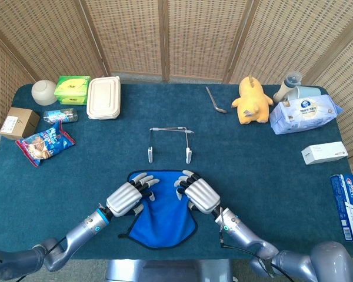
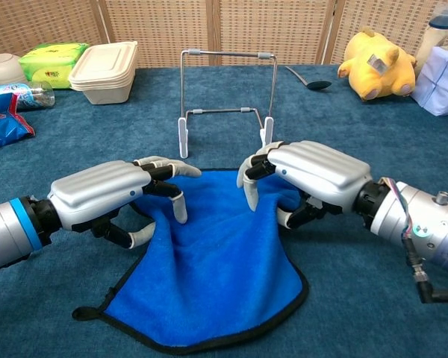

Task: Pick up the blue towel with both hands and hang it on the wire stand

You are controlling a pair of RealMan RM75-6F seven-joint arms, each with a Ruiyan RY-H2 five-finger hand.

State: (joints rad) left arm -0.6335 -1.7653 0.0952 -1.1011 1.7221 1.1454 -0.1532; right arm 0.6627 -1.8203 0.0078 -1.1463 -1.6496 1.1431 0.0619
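Note:
The blue towel [image 1: 162, 221] [image 2: 209, 276] lies at the near edge of the table, its sides bunched up at my hands and its far edge flat. My left hand [image 1: 127, 197] [image 2: 104, 194] grips its far left corner, fingers curled over the top and thumb underneath. At the far right corner my right hand [image 1: 200, 194] [image 2: 313, 174] holds it the same way. The wire stand [image 1: 170, 128] [image 2: 228, 54] stands upright just beyond both hands, with nothing on it.
Far left are a lidded lunch box [image 1: 103, 97], a green pack [image 1: 72, 89], a bowl [image 1: 45, 91], a snack bag [image 1: 45, 143] and a cardboard box [image 1: 19, 122]. Far right are a spoon [image 1: 215, 100], a yellow plush [image 1: 251, 100], a wipes pack [image 1: 305, 114], a white box [image 1: 323, 153] and toothpaste [image 1: 347, 207].

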